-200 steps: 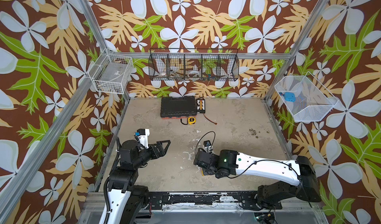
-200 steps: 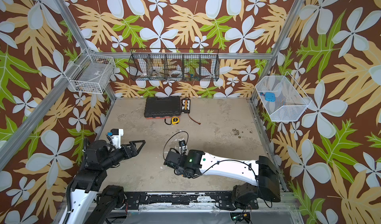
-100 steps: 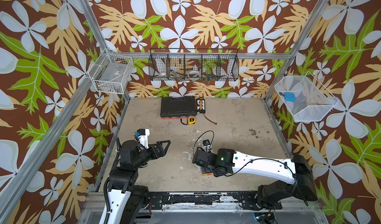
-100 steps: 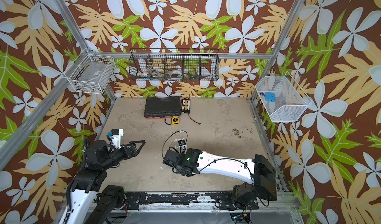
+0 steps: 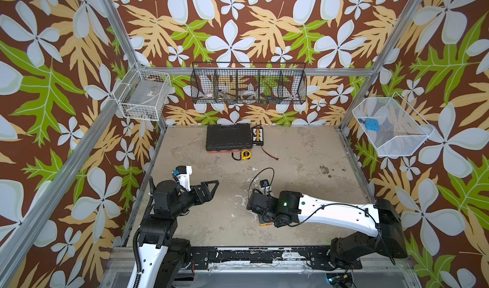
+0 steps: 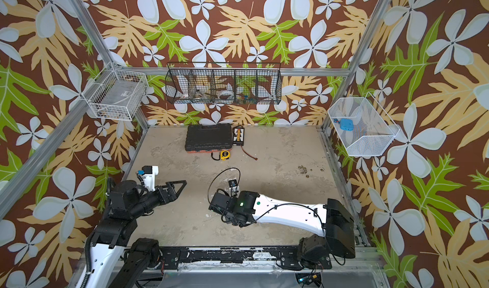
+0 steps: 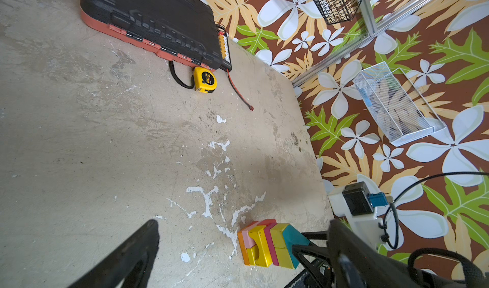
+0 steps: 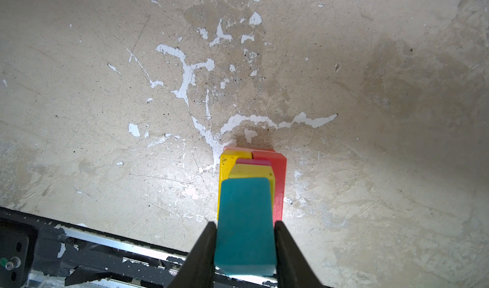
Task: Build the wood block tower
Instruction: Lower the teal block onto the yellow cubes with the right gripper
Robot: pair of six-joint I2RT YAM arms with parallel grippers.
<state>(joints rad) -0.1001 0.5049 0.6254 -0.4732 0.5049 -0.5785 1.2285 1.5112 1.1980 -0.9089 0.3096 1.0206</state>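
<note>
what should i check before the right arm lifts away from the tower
1. teal block seated on top of the tower: ok
2. right gripper fingers clear of the teal block: cannot tell, they flank it closely on both sides
3. tower standing, no block lying loose beside it: ok
4. left gripper open and apart from the tower: ok
5. tape measure well away from the tower: ok
</note>
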